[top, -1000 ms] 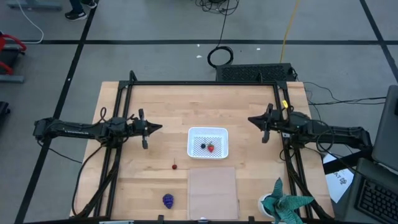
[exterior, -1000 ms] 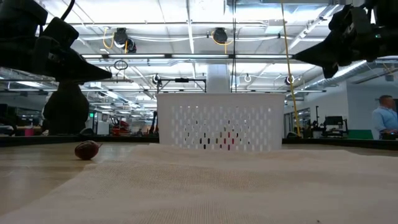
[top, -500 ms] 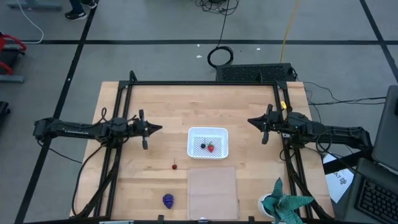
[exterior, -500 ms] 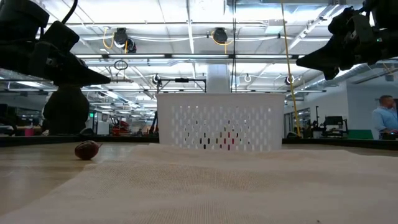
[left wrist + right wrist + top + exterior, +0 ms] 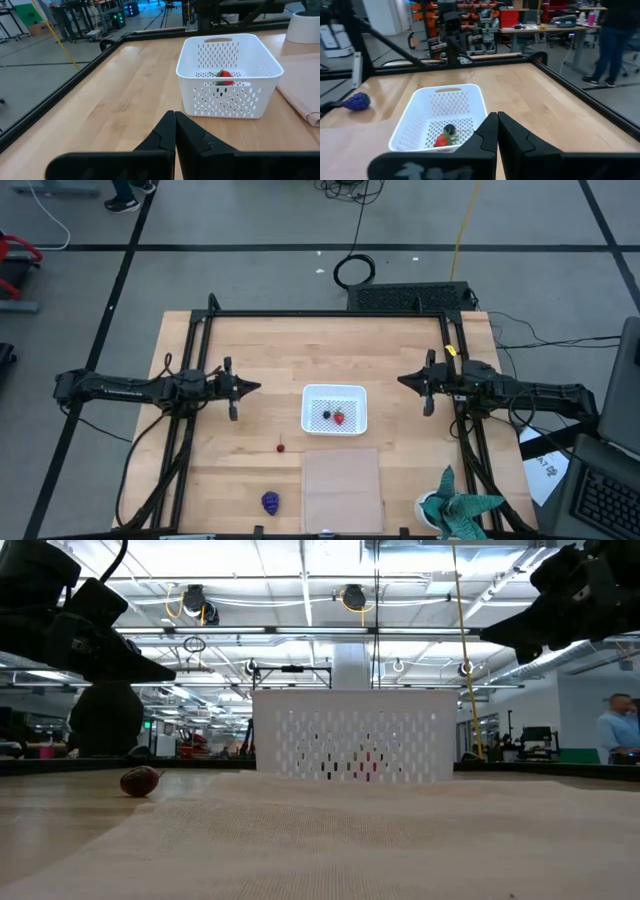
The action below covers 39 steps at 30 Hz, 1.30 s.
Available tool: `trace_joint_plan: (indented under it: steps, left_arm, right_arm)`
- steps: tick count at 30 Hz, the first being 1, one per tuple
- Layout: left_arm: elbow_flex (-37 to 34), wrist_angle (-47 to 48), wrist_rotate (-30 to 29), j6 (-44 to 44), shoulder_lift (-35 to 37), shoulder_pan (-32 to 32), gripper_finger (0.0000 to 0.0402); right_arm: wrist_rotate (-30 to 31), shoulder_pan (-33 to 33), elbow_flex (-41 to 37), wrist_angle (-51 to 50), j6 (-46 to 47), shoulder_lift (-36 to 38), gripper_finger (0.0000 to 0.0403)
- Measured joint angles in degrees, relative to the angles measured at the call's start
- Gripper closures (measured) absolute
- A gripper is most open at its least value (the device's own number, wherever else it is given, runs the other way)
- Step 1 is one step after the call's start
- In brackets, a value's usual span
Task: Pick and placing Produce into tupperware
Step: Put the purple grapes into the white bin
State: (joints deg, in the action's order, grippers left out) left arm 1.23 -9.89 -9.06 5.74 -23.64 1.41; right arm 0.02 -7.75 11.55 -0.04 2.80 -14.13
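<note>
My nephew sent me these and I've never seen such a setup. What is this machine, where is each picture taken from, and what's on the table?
It is a robot with two dark arms at a wooden table.

One picture looks straight down, one looks level across the tabletop, and two come from cameras on the wrists.

From above, the left gripper is left of a white perforated tub and the right gripper is right of it. Both have their fingers shut and hold nothing.

In the tub lie a red strawberry and a dark berry. On the table in front of it are a small cherry, a purple grape bunch and a pale tan panel. A teal-and-white object sits at the table's corner.
</note>
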Motion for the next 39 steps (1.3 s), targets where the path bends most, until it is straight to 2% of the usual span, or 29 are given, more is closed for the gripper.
trace_joint_plan:
  steps: [7, 12, 17, 24, 31, 39]
  left_arm:
    - [0.0, 0.8, 0.4, -0.1, 0.0, 0.0, 0.0398]
    - [0.0, 0.8, 6.2, -0.1, 0.0, 0.0, 0.0398]
    - [0.0, 0.7, 8.9, -1.9, 0.0, -0.5, 0.0398]
    - [0.1, -0.9, 12.0, -4.3, 0.0, -6.6, 0.0398]
    - [2.3, 0.3, 7.0, -6.4, 0.0, -15.1, 0.0398]
    - [8.3, 7.9, -2.8, -9.0, -2.9, -24.8, 0.0398]
  right_arm:
    - [-0.1, 0.0, 0.0, 0.8, 0.1, 0.0, 0.0403]
    - [-0.1, 0.0, 0.0, 1.0, 0.4, 0.0, 0.0403]
    - [-0.1, 0.0, 0.0, 1.1, 1.0, 0.0, 0.0403]
    - [-0.1, 0.0, 0.0, 1.0, 0.9, 0.0, 0.0403]
    - [-0.1, 0.0, 0.0, 0.9, 1.0, 0.0, 0.0403]
    - [-0.1, 0.0, 0.0, 0.6, 1.5, 0.0, 0.0403]
